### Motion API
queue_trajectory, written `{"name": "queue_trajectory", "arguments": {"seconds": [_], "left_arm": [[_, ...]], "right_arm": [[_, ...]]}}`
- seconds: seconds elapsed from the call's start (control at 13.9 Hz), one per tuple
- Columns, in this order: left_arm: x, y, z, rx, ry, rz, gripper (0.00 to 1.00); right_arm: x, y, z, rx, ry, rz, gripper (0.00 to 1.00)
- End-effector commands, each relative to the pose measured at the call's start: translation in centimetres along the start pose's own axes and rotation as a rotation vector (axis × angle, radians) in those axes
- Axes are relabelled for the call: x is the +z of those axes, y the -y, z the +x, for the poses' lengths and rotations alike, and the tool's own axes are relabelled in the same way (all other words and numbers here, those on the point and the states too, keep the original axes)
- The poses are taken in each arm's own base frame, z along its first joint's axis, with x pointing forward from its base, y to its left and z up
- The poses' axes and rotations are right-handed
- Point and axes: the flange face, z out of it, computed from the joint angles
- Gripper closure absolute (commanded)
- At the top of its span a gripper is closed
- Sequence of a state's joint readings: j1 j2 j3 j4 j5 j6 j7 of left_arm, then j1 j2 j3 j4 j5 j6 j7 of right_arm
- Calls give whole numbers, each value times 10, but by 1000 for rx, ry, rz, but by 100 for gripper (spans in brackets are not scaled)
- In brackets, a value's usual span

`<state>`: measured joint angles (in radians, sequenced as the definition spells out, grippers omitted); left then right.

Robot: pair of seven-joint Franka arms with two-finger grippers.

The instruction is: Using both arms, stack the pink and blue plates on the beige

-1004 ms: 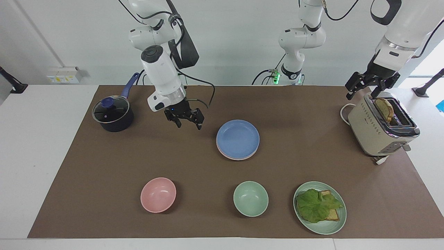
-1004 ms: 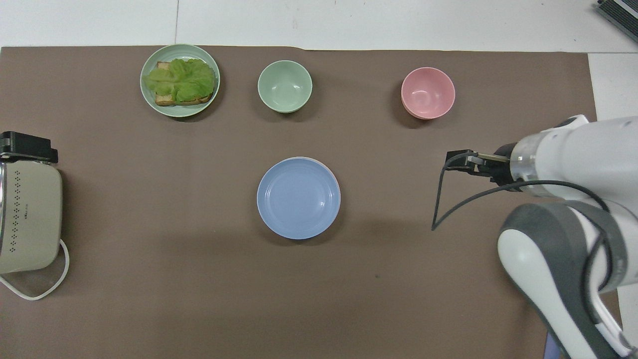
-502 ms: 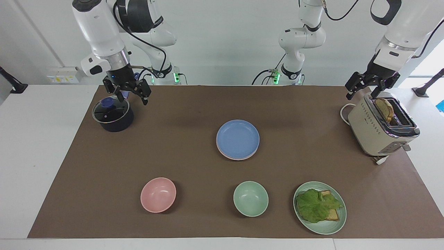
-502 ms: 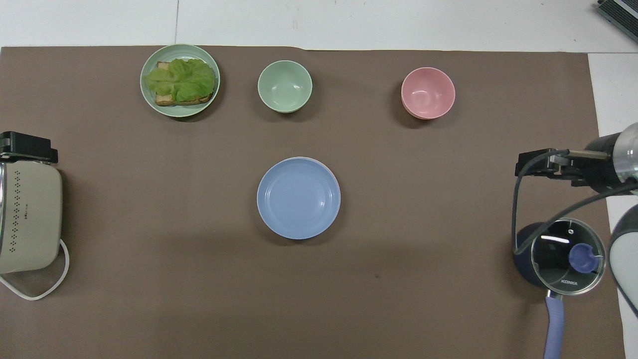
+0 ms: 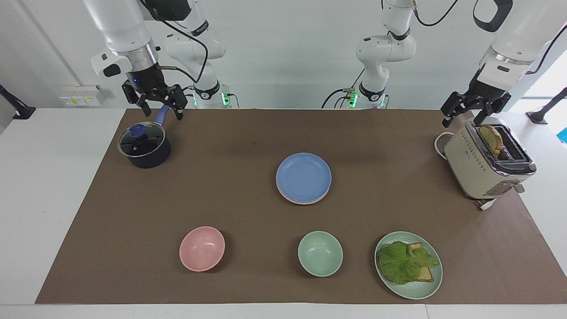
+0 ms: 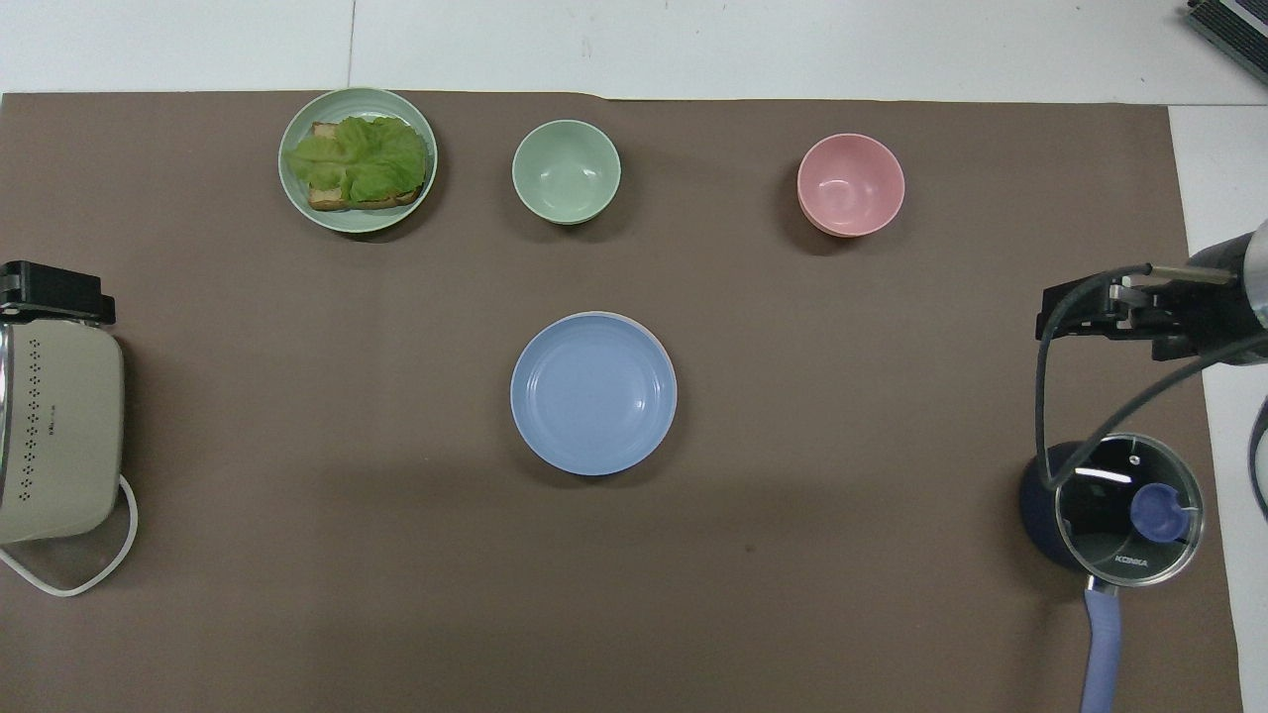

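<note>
The right tool hangs in the air at the right arm's end of the surface, over the mat beside the dark saucepan near the corner by the robots; its fingers stand apart and carry nothing. The saucepan wears a glass lid with a blue knob, and its blue handle points toward the robots. At the left arm's end, the left tool hovers over the edge of the cream toaster, fingers spread and empty, apart from the slice of bread that stands in the toaster's slot. The toaster sits close to the surface's corner, half on the brown mat, its white cable looping beside it.

In the middle of the mat lies the stack: the blue plate on top, with a pale rim of the plates under it showing at its edge. How many plates lie beneath, and their colours, I cannot tell for certain.

Farther from the robots, in a row along the mat's edge, stand the pink bowl toward the right arm's end, the green bowl in the middle, and the green plate with lettuce and bread on it toward the left arm's end.
</note>
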<state>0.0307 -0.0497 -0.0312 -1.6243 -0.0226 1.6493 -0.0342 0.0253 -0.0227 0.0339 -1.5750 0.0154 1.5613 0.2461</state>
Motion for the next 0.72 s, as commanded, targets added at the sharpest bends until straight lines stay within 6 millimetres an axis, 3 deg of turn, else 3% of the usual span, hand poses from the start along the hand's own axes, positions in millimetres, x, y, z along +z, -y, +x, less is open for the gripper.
{"name": "queue_trajectory", "arguments": {"seconds": [0.0,0.65], "left_arm": [[-1,2,-3,5,11,12,0],[-2,2,-4,5,10,12,0]], "right_arm": [[-3,-4,5,-12,4,-15,0],[-2,-6,1,-6,9,-21,0]]}}
